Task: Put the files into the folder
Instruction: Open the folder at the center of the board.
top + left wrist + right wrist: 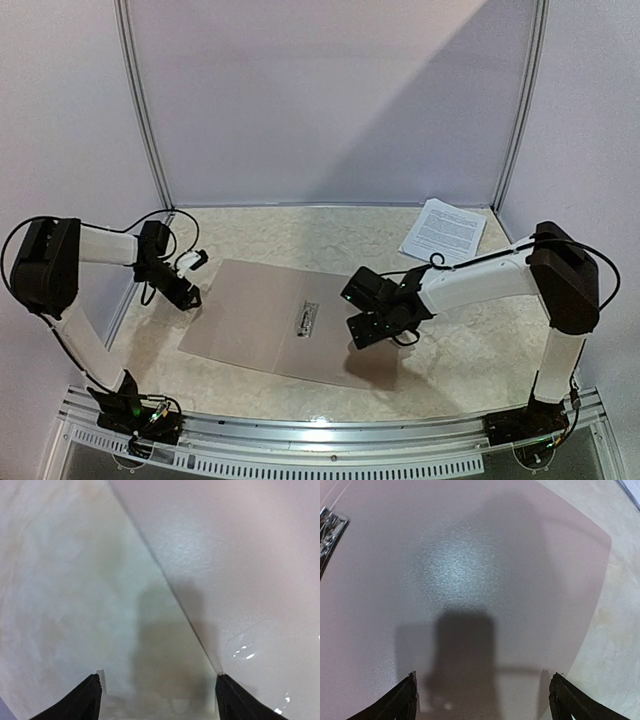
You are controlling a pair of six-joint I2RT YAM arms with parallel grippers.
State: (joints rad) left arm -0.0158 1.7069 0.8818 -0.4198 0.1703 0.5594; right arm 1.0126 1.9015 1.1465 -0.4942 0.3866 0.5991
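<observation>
The tan-brown folder (262, 318) lies open and flat in the middle of the table, with a small metal clip (307, 319) at its centre fold. The files (444, 230), white printed sheets in a small stack, lie at the back right, apart from the folder. My left gripper (187, 297) is open at the folder's left edge (172, 592), low over the table. My right gripper (362, 333) is open just above the folder's right half (470, 580). The clip also shows at the left edge of the right wrist view (329, 532).
The table top (470, 330) is beige marbled. Pale walls with metal posts (145, 110) close the back and sides. A metal rail (330, 435) runs along the near edge by the arm bases.
</observation>
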